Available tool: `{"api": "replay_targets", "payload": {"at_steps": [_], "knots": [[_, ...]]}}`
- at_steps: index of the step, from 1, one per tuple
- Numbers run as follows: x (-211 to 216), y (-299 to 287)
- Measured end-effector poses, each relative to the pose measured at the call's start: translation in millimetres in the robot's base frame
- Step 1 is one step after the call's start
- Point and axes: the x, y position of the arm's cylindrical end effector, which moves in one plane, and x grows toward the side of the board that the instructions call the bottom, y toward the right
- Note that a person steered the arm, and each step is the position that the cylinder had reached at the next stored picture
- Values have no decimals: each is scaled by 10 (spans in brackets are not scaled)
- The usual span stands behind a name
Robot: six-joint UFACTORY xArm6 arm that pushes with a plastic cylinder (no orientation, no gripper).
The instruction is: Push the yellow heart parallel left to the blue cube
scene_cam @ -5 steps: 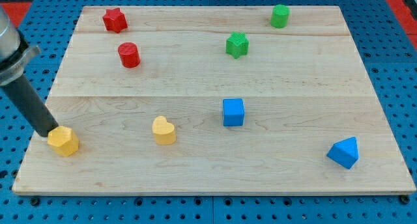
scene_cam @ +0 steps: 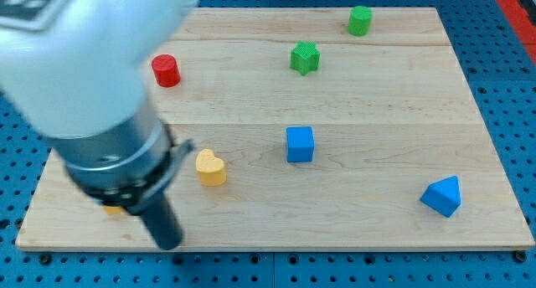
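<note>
The yellow heart (scene_cam: 210,167) lies on the wooden board (scene_cam: 377,112), left of the blue cube (scene_cam: 300,144) and slightly lower in the view. My arm fills the view's left side, large and blurred. My tip (scene_cam: 168,242) is at the board's bottom edge, below and left of the yellow heart, not touching it. A second yellow block (scene_cam: 112,209) shows only as a sliver behind the rod.
A red cylinder (scene_cam: 166,70) stands at the upper left. A green star-like block (scene_cam: 305,57) and a green cylinder (scene_cam: 360,20) sit at the top. A blue triangular block (scene_cam: 442,196) lies at the lower right. The arm hides the upper-left corner.
My arm has swung from the far left toward the bottom middle-left and looms much larger. It now hides the red star and most of the left yellow block. The left yellow block has moved a little right and down in the view; no other block has visibly moved.
</note>
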Motion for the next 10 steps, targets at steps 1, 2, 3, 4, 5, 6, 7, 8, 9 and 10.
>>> {"api": "replay_targets", "payload": {"at_steps": [1, 2, 3, 4, 5, 6, 7, 8, 9, 10], "knots": [[-99, 305], [-216, 225], [-280, 321], [-425, 478], [-569, 482], [-715, 419], [-810, 175], [-867, 74], [-849, 531], [-695, 1053]]}}
